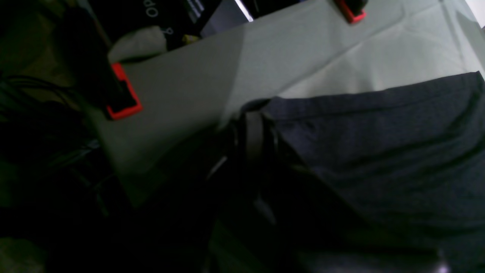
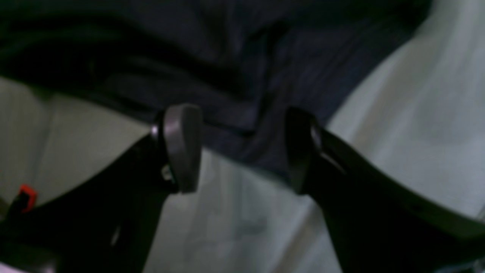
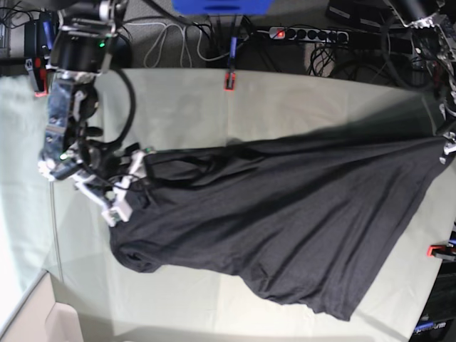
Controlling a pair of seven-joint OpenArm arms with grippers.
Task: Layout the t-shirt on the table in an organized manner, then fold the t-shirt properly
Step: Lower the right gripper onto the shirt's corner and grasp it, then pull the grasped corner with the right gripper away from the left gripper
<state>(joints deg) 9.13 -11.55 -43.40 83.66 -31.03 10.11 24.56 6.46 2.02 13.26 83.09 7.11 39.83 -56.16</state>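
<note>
The black t-shirt (image 3: 285, 221) lies spread across the pale grey-green table (image 3: 299, 96), pulled out toward the right edge and bunched at its left end. In the base view my right gripper (image 3: 130, 184) sits at that bunched left end. The right wrist view shows this gripper (image 2: 242, 151) open, its fingers (image 2: 182, 148) wide apart, with a wrinkled edge of the t-shirt (image 2: 235, 94) lying loose between them on the table (image 2: 416, 113). My left gripper (image 3: 447, 149) is at the far right edge. Up close, the left gripper (image 1: 252, 125) is shut on a corner of the t-shirt (image 1: 379, 151).
Red clamps (image 3: 229, 80) (image 3: 438, 250) (image 1: 125, 94) hold the cloth at the table's edges. Behind the far edge lie a power strip (image 3: 313, 33) and cables. A pale box (image 3: 35, 320) sits at the bottom left corner.
</note>
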